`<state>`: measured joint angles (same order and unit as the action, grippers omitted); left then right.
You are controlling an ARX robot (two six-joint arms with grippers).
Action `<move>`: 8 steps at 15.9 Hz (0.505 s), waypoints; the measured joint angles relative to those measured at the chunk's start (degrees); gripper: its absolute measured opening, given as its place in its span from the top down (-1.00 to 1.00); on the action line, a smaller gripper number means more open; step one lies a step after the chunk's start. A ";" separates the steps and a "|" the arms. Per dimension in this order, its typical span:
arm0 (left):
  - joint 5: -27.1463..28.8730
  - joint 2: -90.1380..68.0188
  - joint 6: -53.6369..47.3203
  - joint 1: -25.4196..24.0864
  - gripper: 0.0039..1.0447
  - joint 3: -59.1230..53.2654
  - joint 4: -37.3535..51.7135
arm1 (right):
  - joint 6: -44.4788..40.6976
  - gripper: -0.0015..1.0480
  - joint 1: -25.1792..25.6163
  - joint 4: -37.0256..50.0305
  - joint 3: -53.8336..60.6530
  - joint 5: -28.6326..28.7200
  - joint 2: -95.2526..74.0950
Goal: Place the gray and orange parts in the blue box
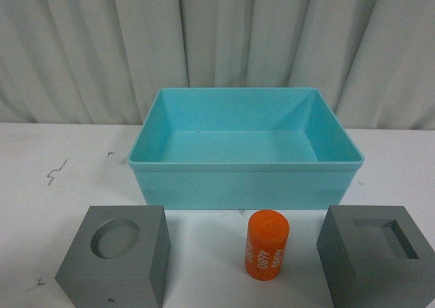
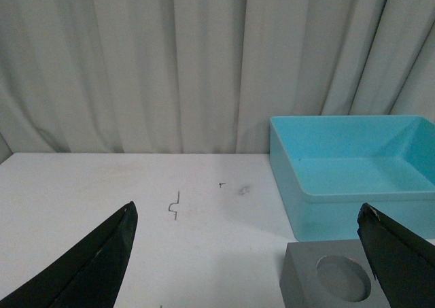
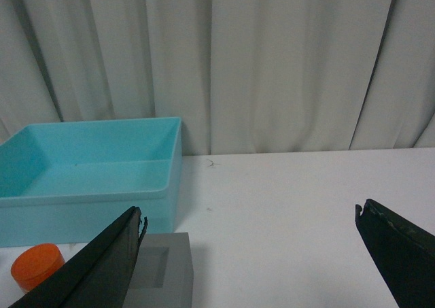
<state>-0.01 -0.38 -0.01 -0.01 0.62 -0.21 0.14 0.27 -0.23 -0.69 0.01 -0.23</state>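
Note:
The light-blue box (image 1: 245, 179) stands empty at the middle of the white table. In front of it, from left to right, sit a gray block with a round recess (image 1: 115, 257), an upright orange cylinder (image 1: 266, 244) with white digits, and a gray block with a square recess (image 1: 377, 257). Neither arm shows in the front view. My left gripper (image 2: 248, 216) is open above the table, with the round-recess block (image 2: 333, 281) by its one finger and the box (image 2: 353, 179) beyond. My right gripper (image 3: 248, 216) is open too, the square-recess block (image 3: 163, 277), orange cylinder (image 3: 37, 266) and box (image 3: 88, 185) beside it.
A pleated pale curtain (image 1: 217, 43) closes off the back of the table. Small dark scuff marks (image 1: 56, 171) lie on the table left of the box.

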 joint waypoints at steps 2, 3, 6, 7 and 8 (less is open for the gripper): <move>0.02 0.00 -0.02 0.00 -0.88 0.00 0.00 | 0.00 -0.87 0.00 0.00 0.00 0.00 0.00; 0.02 0.00 0.00 0.00 -0.88 0.00 0.00 | 0.00 -0.87 0.00 0.00 0.00 0.00 0.00; 0.00 0.00 0.00 0.00 -0.88 0.00 0.00 | 0.00 -0.87 0.00 0.00 0.00 0.00 0.00; 0.02 0.00 -0.02 0.00 -0.88 0.00 0.00 | 0.00 -0.87 0.00 0.00 0.00 0.00 0.00; 0.00 0.00 0.00 0.00 -0.88 0.00 0.00 | 0.00 -0.87 0.00 0.00 0.00 0.00 0.00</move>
<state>-0.01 -0.38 -0.01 -0.01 0.62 -0.21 0.14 0.27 -0.23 -0.69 0.01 -0.23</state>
